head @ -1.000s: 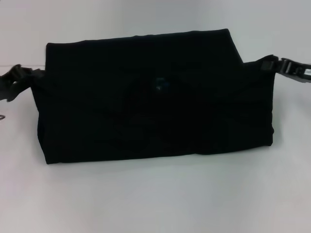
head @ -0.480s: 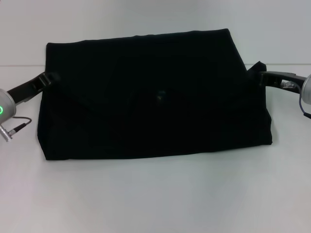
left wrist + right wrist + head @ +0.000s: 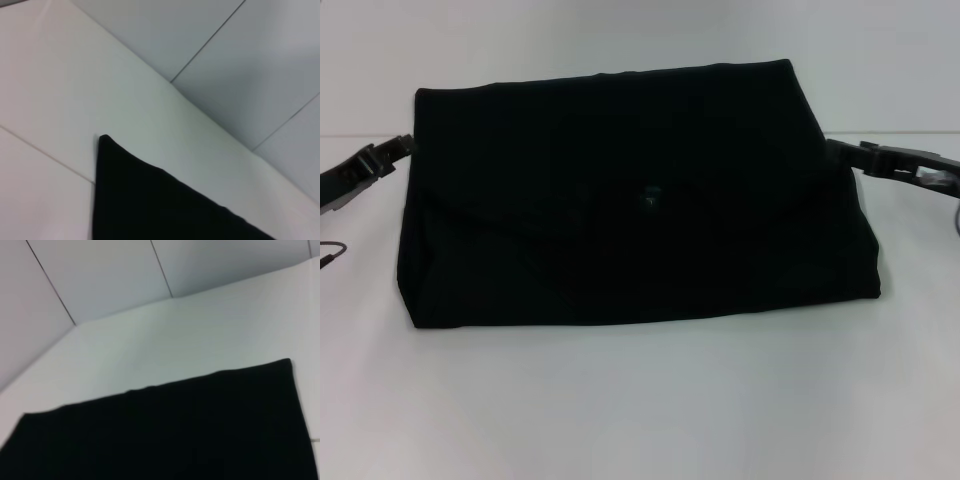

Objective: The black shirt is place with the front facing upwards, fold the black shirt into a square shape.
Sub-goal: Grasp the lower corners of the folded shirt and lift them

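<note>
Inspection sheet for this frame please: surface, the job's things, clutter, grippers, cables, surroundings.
Surface: white table, one seam line across its far part.
Job's things: black shirt lies folded into a wide block, not yet square; small label at its middle.
Clutter: nothing seen.
Grippers: left gripper at the shirt's left edge, right gripper at its right edge; whether either grips cloth cannot be told.
Cables: thin cable end on the left arm.
Surroundings: pale panelled wall behind the table.

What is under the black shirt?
The black shirt lies folded on the white table, which shows all around it. Whatever is beneath the cloth is covered. The left gripper and right gripper sit at its side edges.
</note>
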